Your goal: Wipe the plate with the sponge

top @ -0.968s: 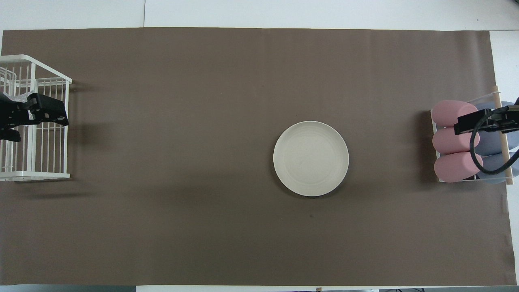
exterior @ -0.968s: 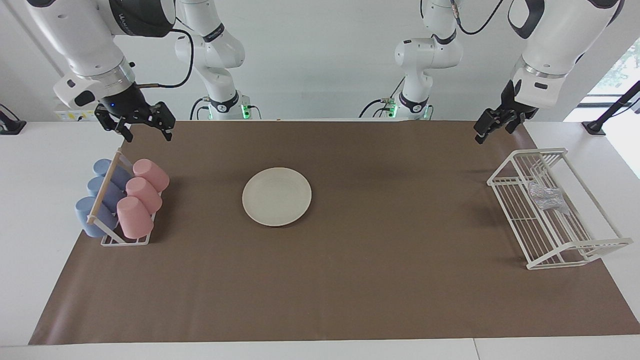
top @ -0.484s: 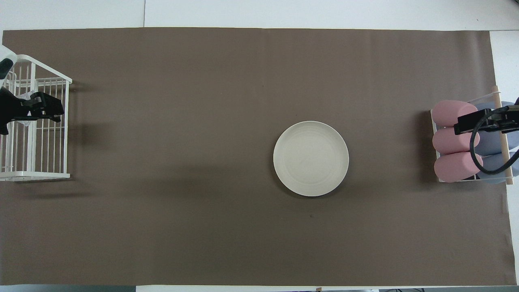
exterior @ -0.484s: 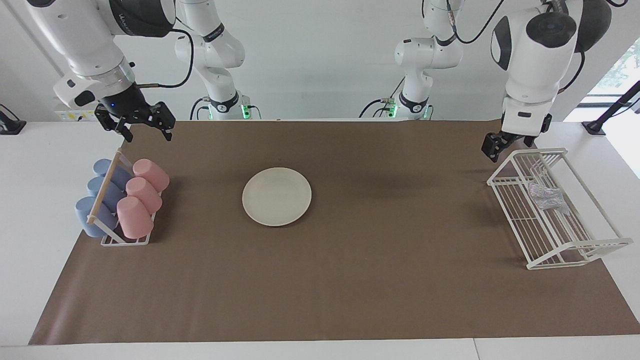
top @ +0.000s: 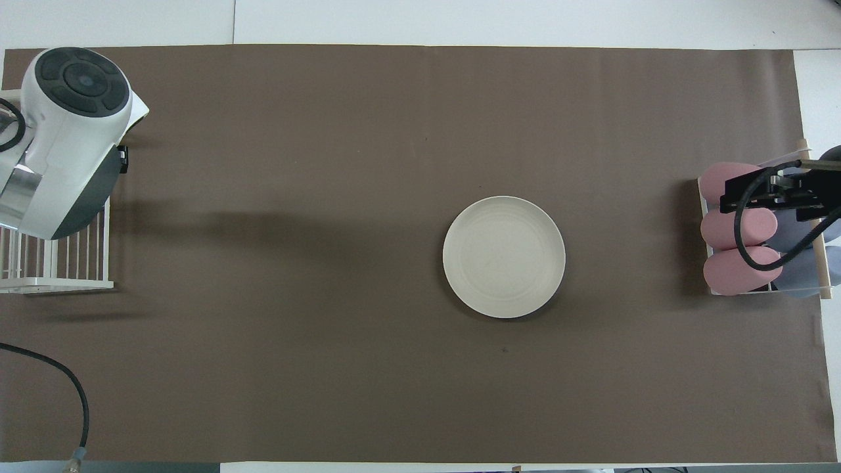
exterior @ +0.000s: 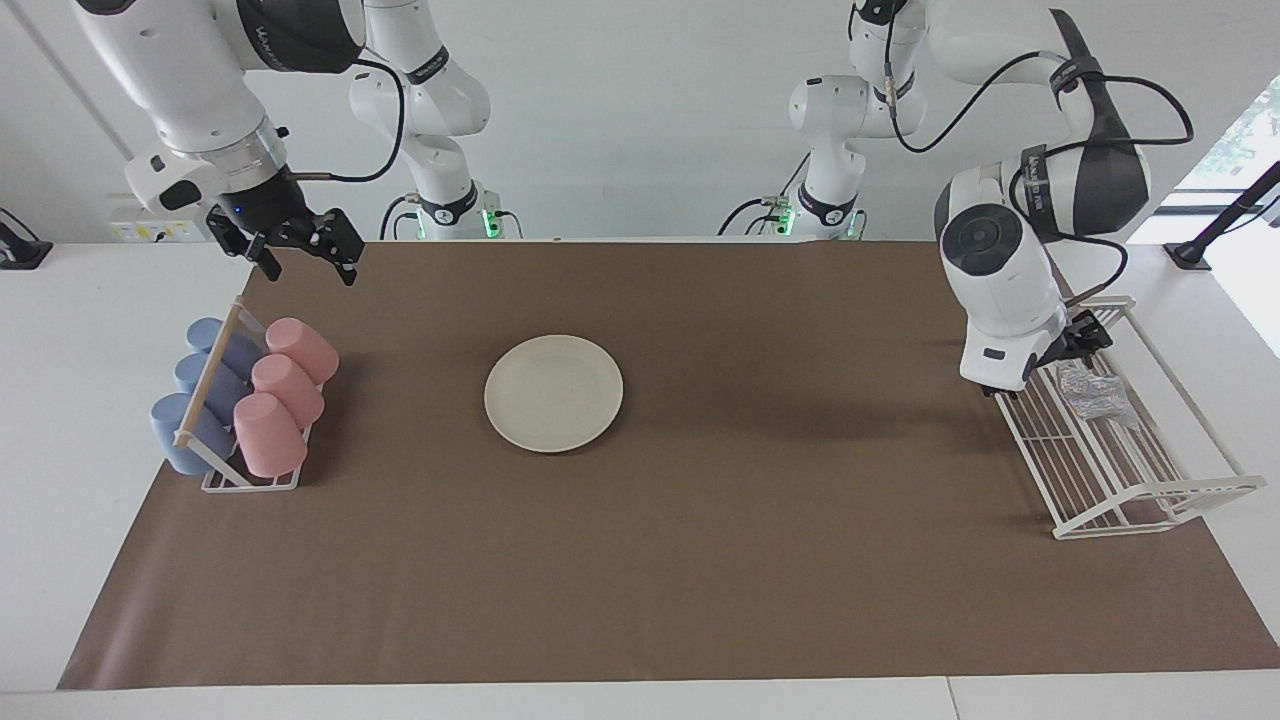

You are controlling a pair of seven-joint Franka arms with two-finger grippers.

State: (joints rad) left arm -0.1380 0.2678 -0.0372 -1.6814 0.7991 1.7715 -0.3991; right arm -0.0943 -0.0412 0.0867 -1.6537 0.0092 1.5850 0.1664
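The cream-white plate (exterior: 553, 392) (top: 504, 257) lies flat on the brown mat, about mid-table, somewhat toward the right arm's end. The silvery mesh sponge (exterior: 1096, 393) lies in the white wire rack (exterior: 1120, 470) at the left arm's end. My left arm is bent low over the rack, and its wrist hides most of the left gripper (exterior: 1088, 338), which sits just above the sponge, open and holding nothing. In the overhead view that wrist covers the sponge. My right gripper (exterior: 308, 265) hangs open and empty over the middle of the cup holder.
A white holder with a wooden bar (exterior: 215, 372) keeps three pink cups (exterior: 285, 392) and three blue cups (exterior: 200, 392) lying on their sides at the right arm's end. The brown mat (exterior: 760, 560) covers most of the white table. A black cable (top: 62, 374) lies near the left arm's base.
The left arm has swung down from high above the rack's middle to just over the sponge, its wrist now covering the rack from above. The right gripper has shifted slightly toward mid-table.
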